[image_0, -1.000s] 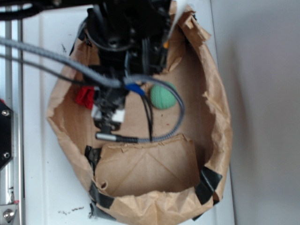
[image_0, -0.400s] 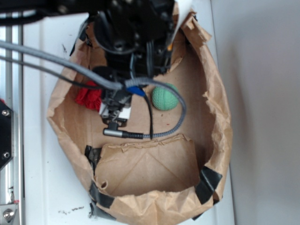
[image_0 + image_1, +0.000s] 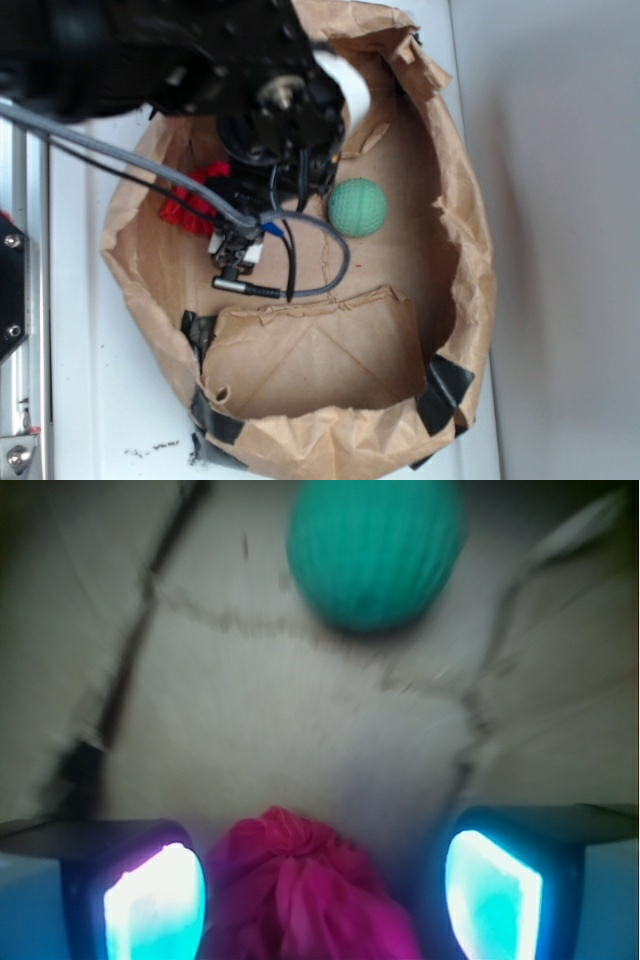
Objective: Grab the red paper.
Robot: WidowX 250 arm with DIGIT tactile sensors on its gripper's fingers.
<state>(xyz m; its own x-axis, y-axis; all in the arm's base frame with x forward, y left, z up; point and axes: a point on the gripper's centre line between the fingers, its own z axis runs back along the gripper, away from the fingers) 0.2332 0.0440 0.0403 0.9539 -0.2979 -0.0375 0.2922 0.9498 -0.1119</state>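
The red paper [image 3: 310,885] is a wrinkled red wad lying on the floor of the brown paper bag [image 3: 470,260]. In the wrist view it sits between my two fingers, close to the left pad [image 3: 155,905] and with a gap to the right pad [image 3: 495,895]. My gripper [image 3: 322,898] is open around it. In the exterior view only part of the red paper [image 3: 188,205] shows at the bag's left side, and the black arm [image 3: 270,100] hides the fingers.
A round green ball [image 3: 357,207] lies on the bag floor right of the arm, ahead of the fingers in the wrist view [image 3: 375,545]. The bag's walls rise all around. A grey cable [image 3: 320,270] loops over a folded flap [image 3: 320,350].
The arm has lowered the gripper in the exterior view, so the green ball now shows whole. The red paper has stayed in place.
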